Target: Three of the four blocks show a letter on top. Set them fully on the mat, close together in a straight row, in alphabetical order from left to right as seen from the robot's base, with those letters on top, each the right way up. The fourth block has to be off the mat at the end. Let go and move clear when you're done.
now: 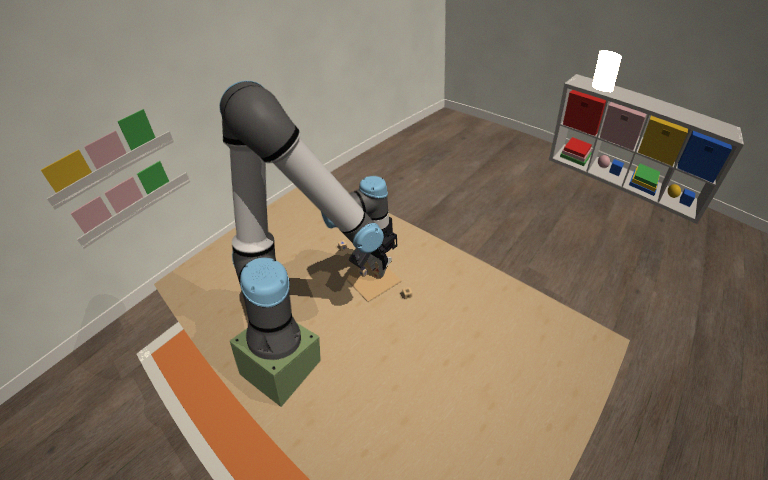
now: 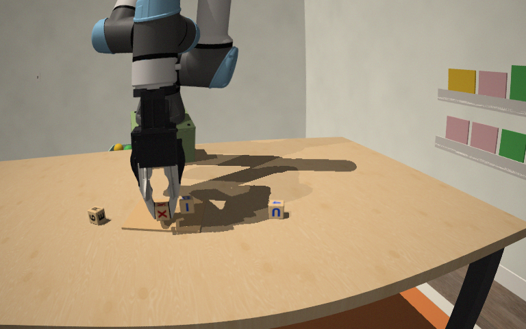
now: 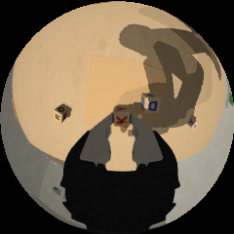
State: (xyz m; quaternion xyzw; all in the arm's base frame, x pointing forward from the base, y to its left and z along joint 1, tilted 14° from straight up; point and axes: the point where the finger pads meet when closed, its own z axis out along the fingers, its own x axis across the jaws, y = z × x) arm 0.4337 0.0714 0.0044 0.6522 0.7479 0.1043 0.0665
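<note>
A thin tan mat point(image 2: 155, 223) lies on the table. A block with red letters point(image 2: 161, 210) stands on the mat near its edge, a red X on its side; it also shows in the wrist view point(image 3: 122, 118). My gripper point(image 2: 161, 212) points straight down, its fingers pressed on this block's two sides. A block with blue letters point(image 2: 186, 204) point(image 3: 150, 102) stands just beside it, at the mat's edge. A block with a blue U on its side point(image 2: 276, 209) stands off the mat. A block with black marks point(image 2: 96, 215) stands off the mat on the other side.
The arm's shadow covers part of the mat. The arm's green base point(image 1: 275, 356) stands at the table's edge. A shelf unit with coloured bins point(image 1: 645, 141) is far off across the room.
</note>
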